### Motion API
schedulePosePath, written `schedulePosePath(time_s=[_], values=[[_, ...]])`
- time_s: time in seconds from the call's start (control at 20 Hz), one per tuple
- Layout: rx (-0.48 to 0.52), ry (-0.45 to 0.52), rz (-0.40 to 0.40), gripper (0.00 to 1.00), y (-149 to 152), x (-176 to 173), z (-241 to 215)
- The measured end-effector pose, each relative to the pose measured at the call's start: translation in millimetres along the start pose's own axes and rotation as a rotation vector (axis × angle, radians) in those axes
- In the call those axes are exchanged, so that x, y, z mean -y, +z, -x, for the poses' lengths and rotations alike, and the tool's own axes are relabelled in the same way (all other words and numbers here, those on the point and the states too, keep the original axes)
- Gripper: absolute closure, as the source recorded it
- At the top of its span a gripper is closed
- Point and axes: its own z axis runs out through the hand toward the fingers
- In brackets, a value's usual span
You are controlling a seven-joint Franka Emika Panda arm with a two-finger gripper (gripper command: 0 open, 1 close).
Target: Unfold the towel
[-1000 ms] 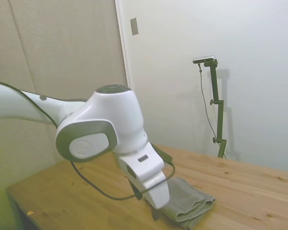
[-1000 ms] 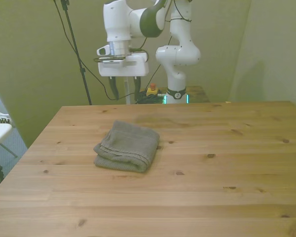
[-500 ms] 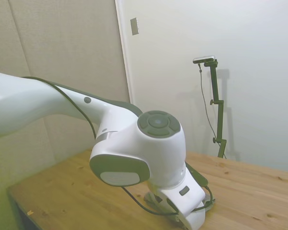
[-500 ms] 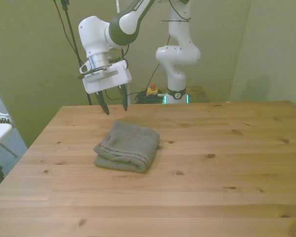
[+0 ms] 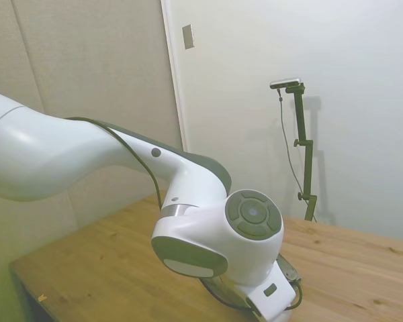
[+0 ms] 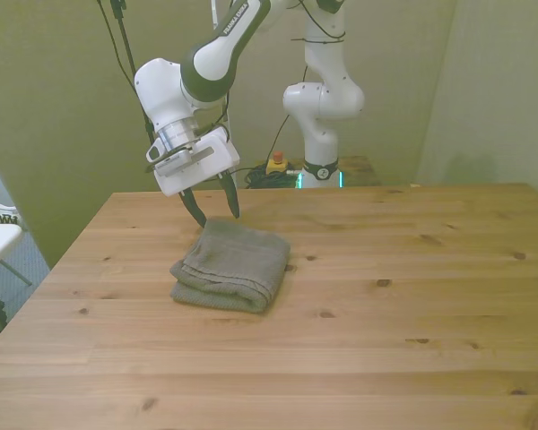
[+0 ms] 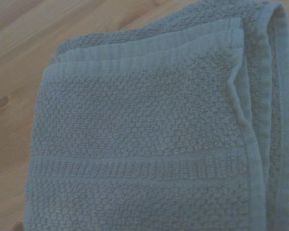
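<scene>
The grey-olive towel lies folded in several layers on the wooden table, toward the front view's left. My gripper hangs open just above the towel's far edge, its dark fingers pointing down and spread. In the wrist view the towel fills almost the whole picture, with stacked hemmed edges along one side. In the side view the arm's bulk hides the towel and the fingers.
Bare table planks show beside the towel in the wrist view. The robot's base stands behind the table's far edge. A wall with a door frame runs behind the table in the side view.
The arm has swung down and toward the front view's left, then lowered, bringing the open gripper from high above the table's far edge to just over the towel's far edge. The towel has not moved.
</scene>
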Motion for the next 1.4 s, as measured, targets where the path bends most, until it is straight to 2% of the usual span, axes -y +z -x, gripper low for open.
schedulePosePath(time_s=[0.15,0.2,0.5,0.8,1.4], values=[[0.011,-0.001,0.010,0.00,10,2,-2],[0.012,-0.005,0.012,1.00,12,3,-2],[0.022,-0.026,0.004,1.00,22,18,-2],[0.026,-0.025,0.014,1.00,30,18,-4],[0.015,-0.031,0.010,1.00,25,22,-8]])
